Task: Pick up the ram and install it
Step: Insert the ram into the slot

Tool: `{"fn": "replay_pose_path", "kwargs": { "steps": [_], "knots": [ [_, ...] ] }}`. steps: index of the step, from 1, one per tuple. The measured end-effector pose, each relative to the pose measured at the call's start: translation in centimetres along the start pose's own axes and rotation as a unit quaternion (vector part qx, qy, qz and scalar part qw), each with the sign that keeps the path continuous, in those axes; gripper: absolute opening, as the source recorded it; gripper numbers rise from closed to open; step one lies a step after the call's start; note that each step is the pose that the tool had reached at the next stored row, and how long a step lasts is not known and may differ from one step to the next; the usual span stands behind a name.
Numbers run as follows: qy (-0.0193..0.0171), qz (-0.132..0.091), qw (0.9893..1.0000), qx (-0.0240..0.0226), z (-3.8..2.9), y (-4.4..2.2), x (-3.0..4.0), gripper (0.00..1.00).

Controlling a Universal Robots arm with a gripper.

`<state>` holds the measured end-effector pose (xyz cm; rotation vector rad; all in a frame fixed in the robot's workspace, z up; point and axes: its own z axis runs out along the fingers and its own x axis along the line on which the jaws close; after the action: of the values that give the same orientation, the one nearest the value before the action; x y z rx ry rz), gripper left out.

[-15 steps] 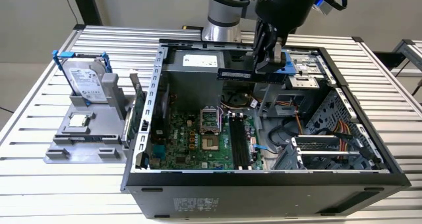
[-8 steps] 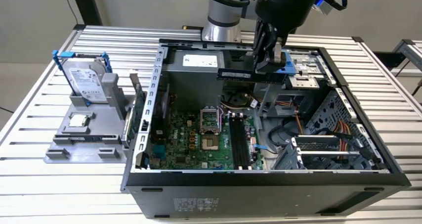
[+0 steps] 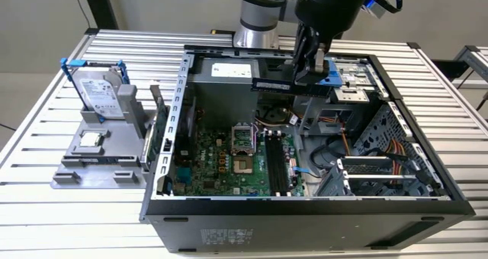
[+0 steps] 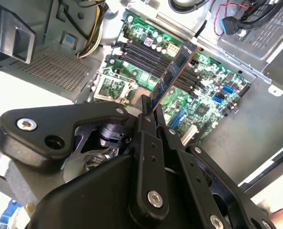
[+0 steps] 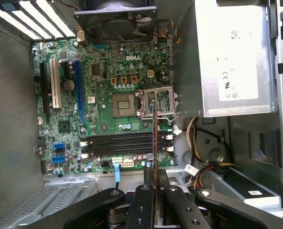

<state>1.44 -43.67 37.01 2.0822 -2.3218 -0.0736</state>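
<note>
Ram clamped in my claw, upper centre of the exterior view, above the open computer case; it hangs crosswise to the black memory slots, so I judge careful lengthwise alignment matters most.

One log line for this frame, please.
gripper: shut on ram | ram: in air above open case, over motherboard | slots: ram not seated

table: ribbed bare alu, satin. case: matt grey sheet metal. motherboard: glossy green PCB. gripper: matt black. ram: dark PCB.
</note>
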Motion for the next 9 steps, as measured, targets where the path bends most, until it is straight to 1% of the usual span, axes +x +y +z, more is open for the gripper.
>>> {"fn": "replay_pose_path", "kwargs": {
  "steps": [6, 9],
  "knots": [
    [0.0, 0.001, 1.0, 0.0, 0.0, 0.0, 0.0, 0.0],
    [-0.0002, 0.005, 1.0, 0.0001, 0.0, 0.0, 0.0, 0.0]
  ]
}}
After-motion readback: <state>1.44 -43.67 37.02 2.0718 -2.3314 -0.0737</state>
